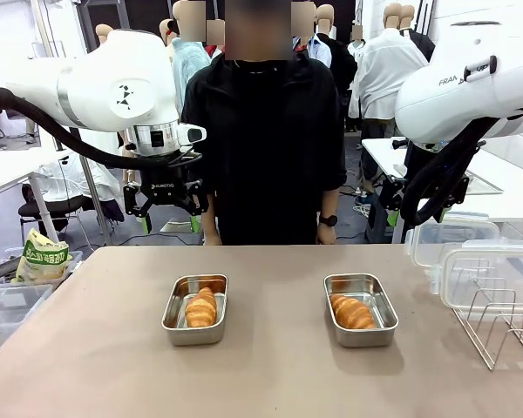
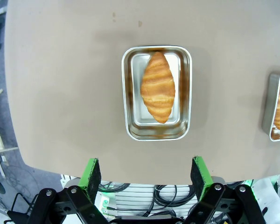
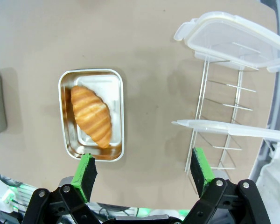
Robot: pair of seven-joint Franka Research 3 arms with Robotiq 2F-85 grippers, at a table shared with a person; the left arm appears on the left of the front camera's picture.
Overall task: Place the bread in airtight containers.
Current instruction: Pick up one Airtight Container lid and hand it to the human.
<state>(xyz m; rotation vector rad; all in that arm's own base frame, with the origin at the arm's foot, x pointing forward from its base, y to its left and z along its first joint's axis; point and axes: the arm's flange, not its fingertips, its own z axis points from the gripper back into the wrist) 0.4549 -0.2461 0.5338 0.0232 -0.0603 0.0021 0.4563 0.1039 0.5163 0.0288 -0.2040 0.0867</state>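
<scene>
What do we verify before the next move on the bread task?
1. ok: left croissant lies inside left pan.
2. ok: right croissant lies inside right pan.
3. ok: left end effector open and empty.
4. ok: right end effector open and empty.
5. not ok: neither pan is covered; two clear lids sit on the wire rack.
6. cannot tell: whether those lids fit these pans.

One croissant [image 1: 201, 307] per steel pan [image 1: 194, 336]
</scene>
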